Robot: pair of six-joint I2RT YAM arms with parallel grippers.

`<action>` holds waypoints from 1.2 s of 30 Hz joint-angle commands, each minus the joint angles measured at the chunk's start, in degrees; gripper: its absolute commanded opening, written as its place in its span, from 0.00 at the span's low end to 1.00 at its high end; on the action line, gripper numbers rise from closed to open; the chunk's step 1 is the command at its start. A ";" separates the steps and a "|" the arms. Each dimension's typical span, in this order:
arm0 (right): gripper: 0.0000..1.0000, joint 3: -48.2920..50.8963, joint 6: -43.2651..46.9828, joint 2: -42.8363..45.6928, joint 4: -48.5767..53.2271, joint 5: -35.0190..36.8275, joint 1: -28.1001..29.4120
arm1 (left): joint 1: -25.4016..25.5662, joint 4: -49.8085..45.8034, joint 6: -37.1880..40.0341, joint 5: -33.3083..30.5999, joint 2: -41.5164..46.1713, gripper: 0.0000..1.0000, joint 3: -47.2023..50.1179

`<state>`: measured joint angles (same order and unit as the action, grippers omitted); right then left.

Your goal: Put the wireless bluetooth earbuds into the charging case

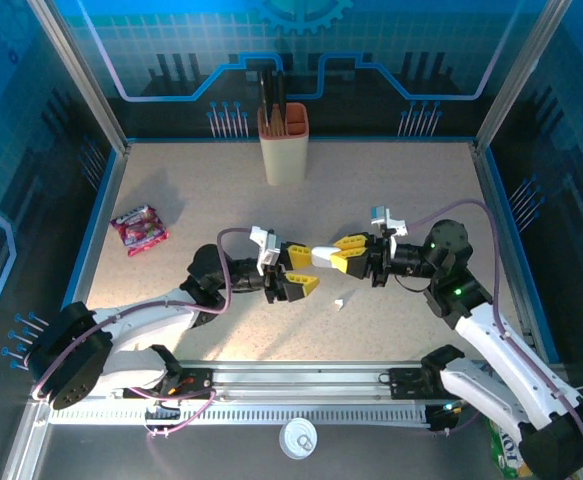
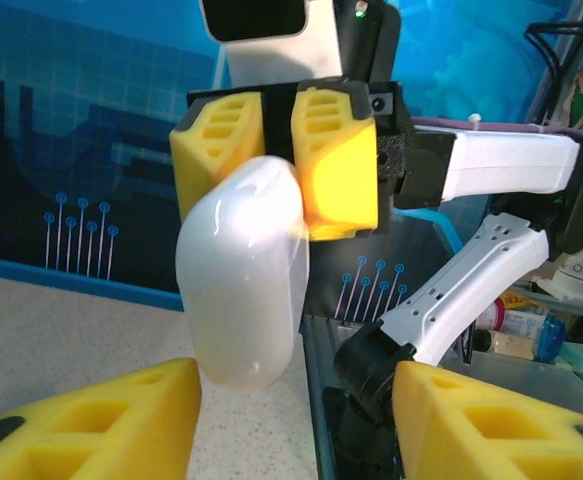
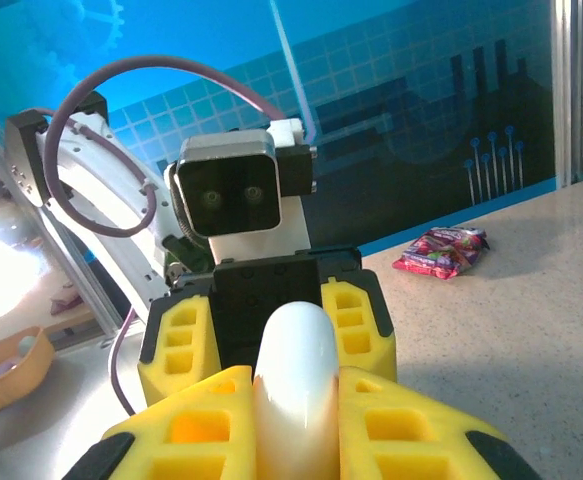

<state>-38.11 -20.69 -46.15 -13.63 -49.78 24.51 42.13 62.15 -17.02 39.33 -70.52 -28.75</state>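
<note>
A: A speckled table is seen, walled in by blue panels. Where is the charging case found?

B: The charging case, a smooth white pebble, is held clear of the table at its middle, between the two wrists. One end is pinched by the right jaws, which are pressed onto it.

A: And the left jaws?

B: They are spread to either side of the case's free end. Whether it is touched by them cannot be told.

A: How is its long axis laid?

B: In the top view it runs left to right, in line with both sets of jaws, so it is met end-on from each side. Whether the lid is open cannot be told.

A: And the earbuds?

B: One tiny white piece, taken to be an earbud, is seen lying on the table, toward the near edge from the held case and below it. No second one is made out.

A: Which arm is judged nearer?

B: The left arm, whose jaws hang close by the earbud. The case probably has to be opened first.

A: Anything else?

B: A candy packet at the left and a tan holder at the back are seen, both well apart.
</note>
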 commanded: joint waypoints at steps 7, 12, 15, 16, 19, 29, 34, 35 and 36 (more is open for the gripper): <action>0.07 0.28 -0.03 -2.11 -4.87 0.60 2.84 | -0.05 5.44 -1.41 3.21 -0.67 0.42 0.18; 0.07 0.05 1.87 -2.36 -2.83 0.95 2.98 | -0.14 6.01 -1.76 2.74 -0.67 0.42 0.34; 0.07 0.05 1.94 -2.71 -2.77 0.58 3.39 | -0.07 6.05 -1.79 2.92 -0.93 0.42 0.36; 0.07 0.07 2.19 -2.72 -2.58 0.63 3.47 | -0.17 6.12 -1.88 2.93 -1.01 0.42 0.36; 0.07 0.05 3.00 -2.72 -2.15 0.95 3.59 | -0.09 6.37 -1.97 3.03 -1.20 0.41 0.28; 0.09 -0.83 5.03 -3.33 3.39 3.35 3.79 | -0.14 5.59 -0.24 3.44 -1.46 0.16 0.58; 0.41 -3.10 5.14 -3.85 9.27 16.46 5.42 | -0.13 2.28 5.84 2.52 -0.78 0.18 1.65; 0.42 -3.44 5.15 -4.04 10.39 20.57 6.03 | -0.18 1.36 6.15 1.64 -0.59 0.20 1.68; 0.44 -3.85 5.05 -4.28 11.23 23.81 6.63 | -0.13 0.83 6.71 1.21 -0.49 0.21 1.76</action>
<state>-39.75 -16.49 -49.43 -7.64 -41.25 30.02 41.23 62.61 -14.83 38.79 -71.88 -27.64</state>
